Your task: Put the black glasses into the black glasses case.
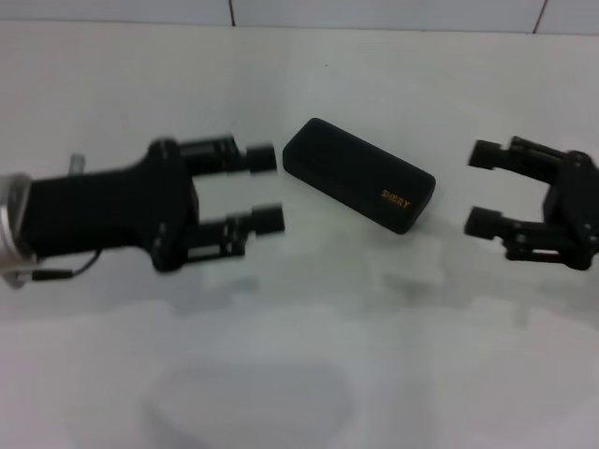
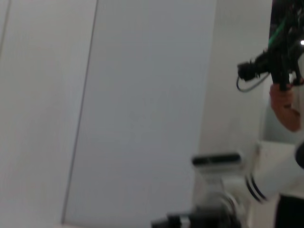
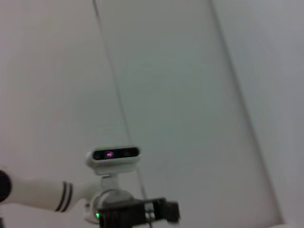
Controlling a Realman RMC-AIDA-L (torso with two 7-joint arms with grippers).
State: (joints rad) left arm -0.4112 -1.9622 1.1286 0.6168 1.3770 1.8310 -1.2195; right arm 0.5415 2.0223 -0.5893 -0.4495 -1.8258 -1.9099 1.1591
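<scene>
Left gripper (image 1: 267,189) and right gripper (image 1: 482,189) flank the closed black glasses case (image 1: 357,174), jaws spread.

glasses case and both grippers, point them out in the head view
black glasses case (image 1: 358,174), head view, middle of its closed lid
left gripper (image 1: 264,188), head view, gap midway between its fingertips
right gripper (image 1: 483,188), head view, gap midway between its fingertips

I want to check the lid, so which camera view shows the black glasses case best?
The head view. There the black glasses case lies shut on the white table, between the open left pincer and open right pincer, orange lettering visible. Both wrist views show none of the case.
</scene>
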